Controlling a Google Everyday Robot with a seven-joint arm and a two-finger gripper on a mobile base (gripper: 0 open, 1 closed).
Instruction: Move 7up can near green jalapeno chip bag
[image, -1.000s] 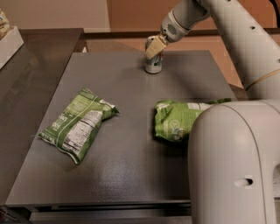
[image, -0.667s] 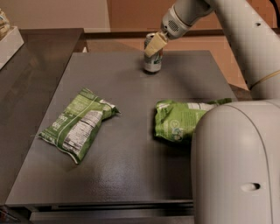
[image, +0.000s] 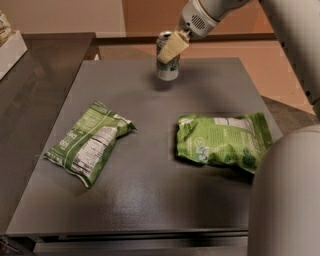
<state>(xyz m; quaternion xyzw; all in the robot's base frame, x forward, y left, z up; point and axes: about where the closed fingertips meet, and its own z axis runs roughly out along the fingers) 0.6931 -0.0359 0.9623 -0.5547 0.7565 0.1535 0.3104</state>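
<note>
One hand (image: 168, 52) is clamping the 7up can (image: 169, 73) at 12 o'clock on the desk (image: 150, 200), gripping high for carrying toward the jalapeno chip bag (image: 90, 143) at 8 o'clock.

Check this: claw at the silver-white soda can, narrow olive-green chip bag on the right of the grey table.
No: the camera view shows the narrow olive-green chip bag on the left of the grey table. The claw is at the silver-white soda can.
</note>
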